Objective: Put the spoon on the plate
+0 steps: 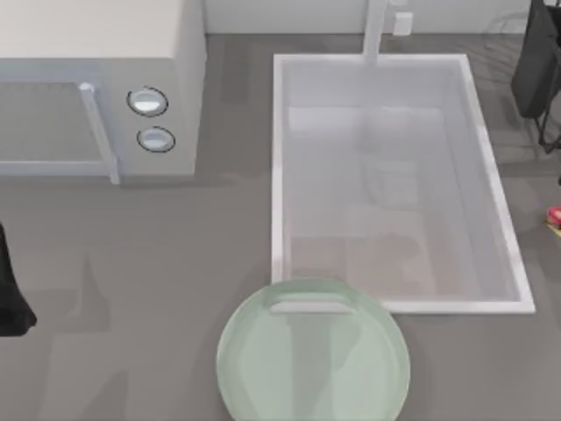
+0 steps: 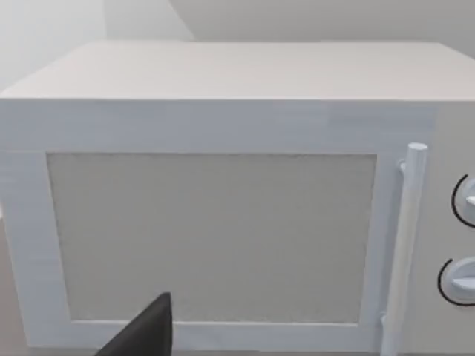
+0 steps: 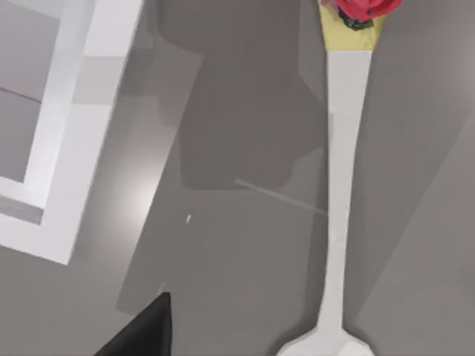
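Mint-green plate [image 1: 313, 355] sits at bottom centre of the top view, touching the white sink's [image 1: 279, 175] near rim. Spoon [image 3: 343, 185] lies flat on the grey table [image 1: 131, 263], its red end [image 1: 554, 215] at the right edge. Left arm [image 1: 10, 289] at left edge, right arm [image 1: 536, 66] upper right; jaws: cannot tell.

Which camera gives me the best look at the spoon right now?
The right wrist view: the spoon lies on the gray table, its handle and red ornament plain. The top view catches just its red end at the right edge. The left wrist view faces the microwave.
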{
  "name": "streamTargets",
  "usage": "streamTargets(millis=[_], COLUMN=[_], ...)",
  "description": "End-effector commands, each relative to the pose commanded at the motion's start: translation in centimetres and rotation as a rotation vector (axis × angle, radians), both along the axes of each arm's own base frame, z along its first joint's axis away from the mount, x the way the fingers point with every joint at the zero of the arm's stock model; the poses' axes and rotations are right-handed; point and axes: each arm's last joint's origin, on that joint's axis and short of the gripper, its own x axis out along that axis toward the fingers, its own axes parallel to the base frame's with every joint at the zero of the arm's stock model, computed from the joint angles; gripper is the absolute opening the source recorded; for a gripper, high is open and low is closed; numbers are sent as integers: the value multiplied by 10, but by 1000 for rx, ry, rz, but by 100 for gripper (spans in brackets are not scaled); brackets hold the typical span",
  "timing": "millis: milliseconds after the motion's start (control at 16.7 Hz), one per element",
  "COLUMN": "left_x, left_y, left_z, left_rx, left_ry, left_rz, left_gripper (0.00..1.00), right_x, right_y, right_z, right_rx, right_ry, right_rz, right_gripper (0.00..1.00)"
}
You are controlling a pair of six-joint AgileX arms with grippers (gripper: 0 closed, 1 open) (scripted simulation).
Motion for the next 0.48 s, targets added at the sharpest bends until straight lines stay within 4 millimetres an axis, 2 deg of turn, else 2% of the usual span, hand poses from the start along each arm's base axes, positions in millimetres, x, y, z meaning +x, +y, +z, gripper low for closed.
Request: streamTargets(millis=[180, 480], left_x=[0, 0], left_y=[0, 0], left_z=[0, 0], left_rx=[0, 0], left_ry=[0, 0], left_rz=[0, 0], left_gripper=[100, 100], right_x=[1, 5], right_y=[-1, -1], right_z=[-12, -70], right_rx=[0, 0], right_ry=[6, -6], right_rz=[-3, -4], right_gripper=[100, 100])
